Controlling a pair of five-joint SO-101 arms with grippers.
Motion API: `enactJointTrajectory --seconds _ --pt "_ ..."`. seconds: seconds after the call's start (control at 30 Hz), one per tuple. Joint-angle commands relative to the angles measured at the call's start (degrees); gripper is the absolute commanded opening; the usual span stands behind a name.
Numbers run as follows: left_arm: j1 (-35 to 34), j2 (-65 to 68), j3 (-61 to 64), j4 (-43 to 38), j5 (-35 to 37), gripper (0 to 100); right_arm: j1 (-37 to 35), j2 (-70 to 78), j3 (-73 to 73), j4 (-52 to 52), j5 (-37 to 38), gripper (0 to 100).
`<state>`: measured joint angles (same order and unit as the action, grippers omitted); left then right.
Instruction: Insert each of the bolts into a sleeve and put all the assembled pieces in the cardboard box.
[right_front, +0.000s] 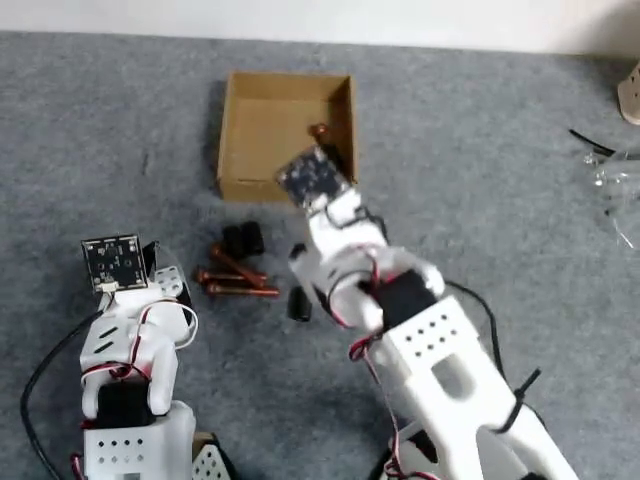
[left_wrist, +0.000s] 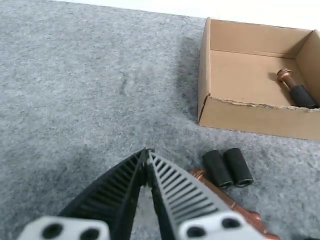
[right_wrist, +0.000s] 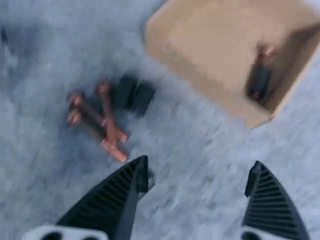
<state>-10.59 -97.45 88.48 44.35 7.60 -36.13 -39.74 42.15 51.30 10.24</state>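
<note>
I find one assembled piece (left_wrist: 296, 88) inside the cardboard box (right_front: 265, 130); before the box, on the carpet (right_front: 480, 180), lie two sleeves (right_front: 243, 238), with the bolts (right_front: 237, 277) just nearer the arms.

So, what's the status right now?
Left gripper shut, empty. Right gripper open, empty. One assembled piece in box; bolts, sleeves loose outside it. Nothing seen blocking.

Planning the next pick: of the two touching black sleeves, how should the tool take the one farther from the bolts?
Probably from above, closing on its two end faces: the sleeve lies on its side against its twin, leaving no gap for a finger between them.
</note>
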Motion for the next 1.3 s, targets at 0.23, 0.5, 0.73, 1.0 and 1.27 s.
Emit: enactJointTrajectory --seconds 0.23,0.5,0.73,1.0,1.27 --pt "0.0 -0.5 -0.6 -1.1 -0.3 1 -2.4 -3.2 6.7 0.0 -22.2 28.9" --pt "0.0 -0.5 -0.5 -1.8 -0.3 1 -15.4 -3.4 19.7 -3.9 -22.2 28.9" --pt "0.0 -0.5 -0.5 -1.8 -0.3 1 -16.5 -3.2 25.7 -11.5 -30.8 28.9" --pt "0.0 -0.5 -0.5 -1.8 -0.3 1 -16.5 -3.0 25.7 -18.0 -36.8 28.9" --pt "0.0 -0.5 -0.5 -1.8 -0.3 1 -14.5 -2.2 23.3 -18.3 -39.8 28.9"
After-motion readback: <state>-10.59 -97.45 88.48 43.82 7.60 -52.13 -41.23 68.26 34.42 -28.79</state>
